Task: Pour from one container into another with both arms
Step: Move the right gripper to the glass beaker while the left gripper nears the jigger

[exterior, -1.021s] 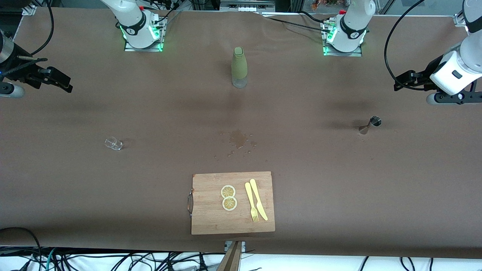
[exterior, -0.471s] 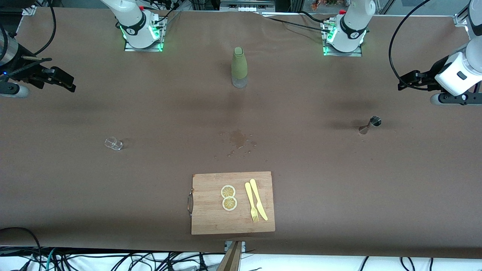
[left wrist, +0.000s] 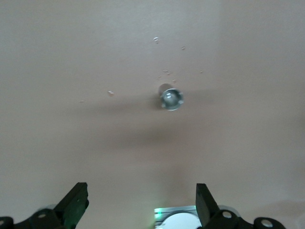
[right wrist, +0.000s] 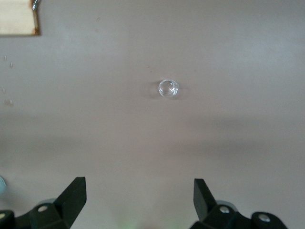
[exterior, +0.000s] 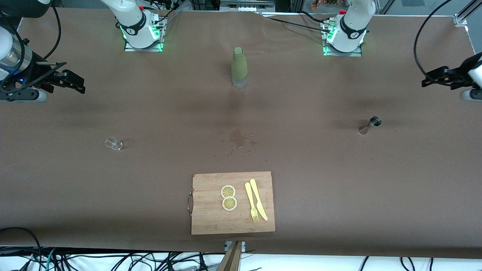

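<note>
1. Left gripper (exterior: pixel 429 79): up in the air over the worktop (exterior: pixel 339 180) at the left arm's end; fingers (left wrist: pixel 76 202) spread wide, nothing between them.
2. Right gripper (exterior: pixel 77 81): up in the air over the worktop at the right arm's end; fingers (right wrist: pixel 74 195) likewise spread wide and empty.
3. Metal jigger (exterior: pixel 371 124): upright on the worktop toward the left arm's end, nearer to the front camera than the spot under the left gripper; seen from above in the left wrist view (left wrist: pixel 170 98), ahead of the open fingers and roughly centred between them.
4. Small clear glass (exterior: pixel 113 143): on the worktop toward the right arm's end, nearer to the front camera than the spot under the right gripper; in the right wrist view (right wrist: pixel 168 88) ahead of the fingers, close to their midline.
5. Green bottle (exterior: pixel 239 67): upright midway between the two bases, long axis vertical, well apart from both grippers.
6. Key relation, as judged: each small vessel ahead of and below its own arm's fingers; jigger nearer the left arm, glass nearer the right; descent and forward reach needed before any grasp.
7. Also present: wet spill (exterior: pixel 238 140) at mid-worktop; cutting board (exterior: pixel 211 218) with lemon slices (exterior: pixel 228 197), fork (exterior: pixel 251 201) and knife (exterior: pixel 259 198), nearest the front camera.
8. Progress, as judged: no container held, pour not yet begun.
</note>
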You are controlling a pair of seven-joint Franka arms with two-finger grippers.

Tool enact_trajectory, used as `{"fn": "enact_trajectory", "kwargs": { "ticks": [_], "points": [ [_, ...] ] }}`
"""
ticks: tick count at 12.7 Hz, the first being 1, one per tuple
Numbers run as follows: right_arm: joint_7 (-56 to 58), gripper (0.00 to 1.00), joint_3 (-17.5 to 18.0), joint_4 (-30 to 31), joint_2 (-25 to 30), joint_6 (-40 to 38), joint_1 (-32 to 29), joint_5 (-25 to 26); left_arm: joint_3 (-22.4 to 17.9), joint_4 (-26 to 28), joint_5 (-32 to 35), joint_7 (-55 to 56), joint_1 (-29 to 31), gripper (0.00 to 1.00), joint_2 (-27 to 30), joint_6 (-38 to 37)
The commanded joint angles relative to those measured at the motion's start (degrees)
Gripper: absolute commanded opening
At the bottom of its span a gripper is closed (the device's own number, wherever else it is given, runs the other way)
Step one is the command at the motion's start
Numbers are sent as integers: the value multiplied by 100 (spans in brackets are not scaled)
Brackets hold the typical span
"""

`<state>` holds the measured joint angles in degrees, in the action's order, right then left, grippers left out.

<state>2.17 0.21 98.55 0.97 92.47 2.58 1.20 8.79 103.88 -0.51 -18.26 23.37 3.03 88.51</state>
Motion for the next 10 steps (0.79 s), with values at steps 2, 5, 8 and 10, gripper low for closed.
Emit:
{"fn": "enact_trajectory", "kwargs": {
  "ticks": [2, 5, 8, 10],
  "points": [
    [1826, 100, -56, -135, -255, -45, -187, -41, 53, -25, -72, -1010, 561, 100, -162, 34],
    [3390, 100, -73, -108, -317, 68, -434, -85, 53, -270, -81, -2442, 1185, 100, -539, 140],
    [4281, 100, -73, -38, -404, 262, -680, -146, 35, -386, -107, -2866, 1353, 100, -593, -44],
    [4772, 100, -65, -47, -536, 262, -864, -409, 44, -465, -343, -3585, 1547, 100, -698, -97]
  ]
}}
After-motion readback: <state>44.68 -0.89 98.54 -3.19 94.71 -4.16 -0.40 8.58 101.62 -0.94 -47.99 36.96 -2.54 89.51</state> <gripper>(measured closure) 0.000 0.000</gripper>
